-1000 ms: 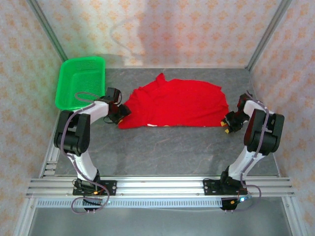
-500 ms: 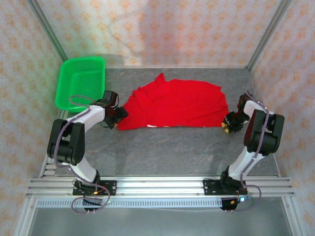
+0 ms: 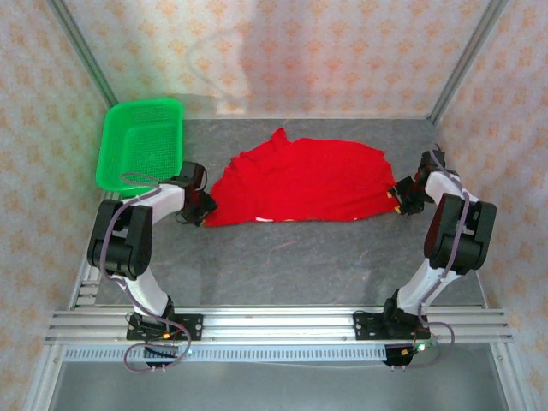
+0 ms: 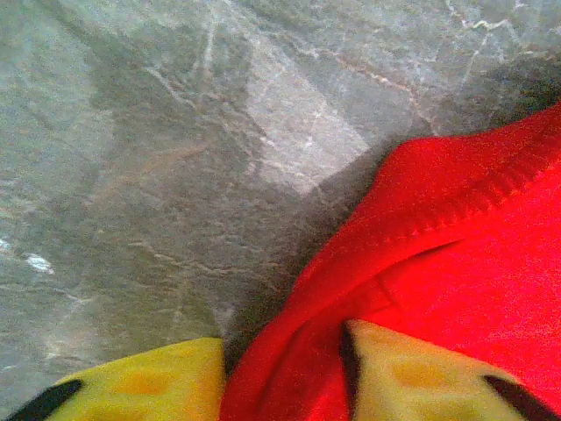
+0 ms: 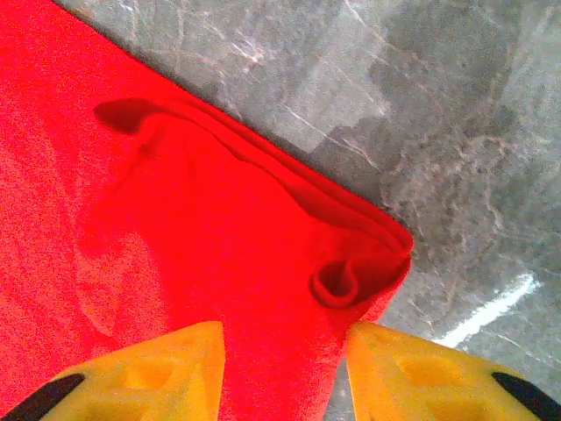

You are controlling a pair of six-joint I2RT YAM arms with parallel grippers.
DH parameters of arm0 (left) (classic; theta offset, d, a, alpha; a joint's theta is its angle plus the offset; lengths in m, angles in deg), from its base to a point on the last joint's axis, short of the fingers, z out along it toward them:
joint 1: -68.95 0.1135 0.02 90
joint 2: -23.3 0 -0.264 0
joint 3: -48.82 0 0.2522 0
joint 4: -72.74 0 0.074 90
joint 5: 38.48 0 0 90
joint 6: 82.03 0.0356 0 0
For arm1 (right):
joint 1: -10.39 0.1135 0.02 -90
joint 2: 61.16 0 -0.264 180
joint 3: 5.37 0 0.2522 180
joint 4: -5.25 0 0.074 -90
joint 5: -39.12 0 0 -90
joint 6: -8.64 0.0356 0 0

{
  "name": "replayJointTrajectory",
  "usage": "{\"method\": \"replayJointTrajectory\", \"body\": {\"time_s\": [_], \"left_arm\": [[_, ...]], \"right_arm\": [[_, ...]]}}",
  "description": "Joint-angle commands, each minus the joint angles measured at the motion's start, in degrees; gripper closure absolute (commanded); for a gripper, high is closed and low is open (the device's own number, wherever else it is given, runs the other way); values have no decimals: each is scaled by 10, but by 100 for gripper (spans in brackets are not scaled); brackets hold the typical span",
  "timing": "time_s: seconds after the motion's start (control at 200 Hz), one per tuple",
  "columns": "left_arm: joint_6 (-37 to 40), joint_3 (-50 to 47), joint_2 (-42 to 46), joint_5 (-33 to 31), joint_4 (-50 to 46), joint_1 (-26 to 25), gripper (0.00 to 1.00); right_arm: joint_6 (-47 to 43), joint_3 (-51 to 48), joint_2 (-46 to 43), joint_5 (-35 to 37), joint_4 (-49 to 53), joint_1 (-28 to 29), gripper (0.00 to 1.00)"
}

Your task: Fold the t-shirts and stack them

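Item: red t-shirt (image 3: pixel 300 181), laid spread on table (image 3: pixel 282 257), just right of green basket (image 3: pixel 141 141), already folded in half lengthwise
Left gripper (image 3: pixel 204 208): set at shirt corner nearest basket; jaws parted, hem straddled, not pinched
Right gripper (image 3: pixel 399 195): set at shirt corner farthest from basket; jaws likewise parted over cloth
Opposite corners judged approached so both are lifted together for fold

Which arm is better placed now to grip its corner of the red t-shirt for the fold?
Probably right. The t-shirt fills the gap of the open right gripper and beyond, corner just ahead. At the open left gripper, the hem slants away, leaving bare table ahead.
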Motion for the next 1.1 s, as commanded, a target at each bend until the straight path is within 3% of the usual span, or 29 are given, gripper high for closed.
{"method": "replayJointTrajectory", "body": {"time_s": [0.0, 0.125, 0.39, 0.49, 0.63, 0.891, 1.091], "left_arm": [[-7, -1, -49, 39, 140, -16, 73], [-8, -2, -43, 41, 139, -18, 83], [-4, -9, -25, 36, 132, -20, 90], [1, -11, -17, 36, 127, -20, 94], [23, -6, 14, 26, 89, -19, 99], [78, -16, 120, -21, -31, -8, 100], [81, -74, 164, -26, -53, -4, 100]], "right_arm": [[-17, 20, 23, 7, 22, 1, 58], [-22, 5, 27, 14, 35, 1, 58], [-13, -47, 18, 21, 10, 2, 59], [-10, -47, 27, 24, 5, 2, 72], [-14, -53, 8, 59, 13, 2, 100], [-11, -82, -91, 97, 45, 1, 100], [-13, -122, -126, 107, 58, 2, 100]]}}
